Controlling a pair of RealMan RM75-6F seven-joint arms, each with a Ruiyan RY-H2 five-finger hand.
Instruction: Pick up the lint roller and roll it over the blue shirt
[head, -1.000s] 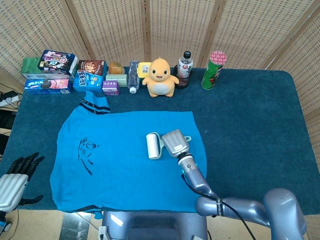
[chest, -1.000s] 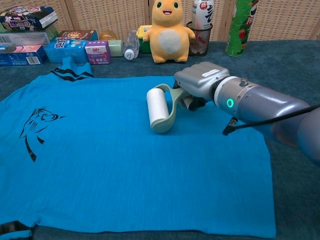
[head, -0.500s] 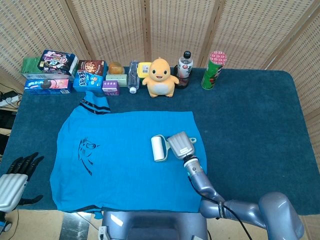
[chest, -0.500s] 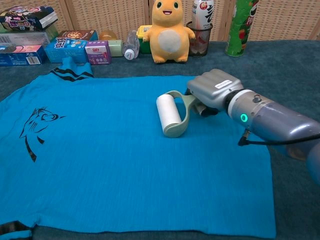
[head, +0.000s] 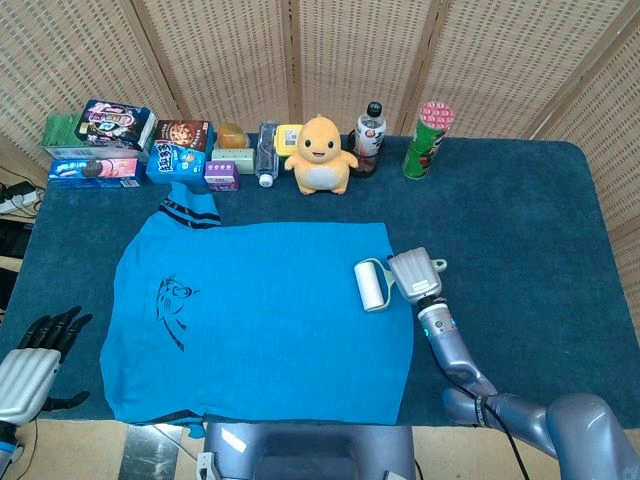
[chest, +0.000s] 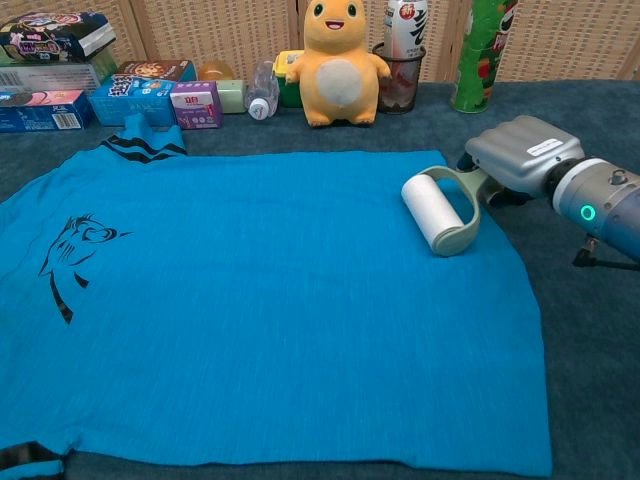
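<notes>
The blue shirt lies flat on the table, with a black drawing near its left side. My right hand grips the handle of the lint roller. Its white roll rests on the shirt close to the right edge. My left hand hangs off the table's front left corner with its dark fingers apart and nothing in it; the chest view does not show it.
Along the table's far edge stand snack boxes, a yellow plush toy, a drink bottle and a green chip can. Bare dark blue tablecloth lies to the right of the shirt.
My right hand has drawn the lint roller rightward across the shirt, from its middle to near its right edge. The left hand has not moved.
</notes>
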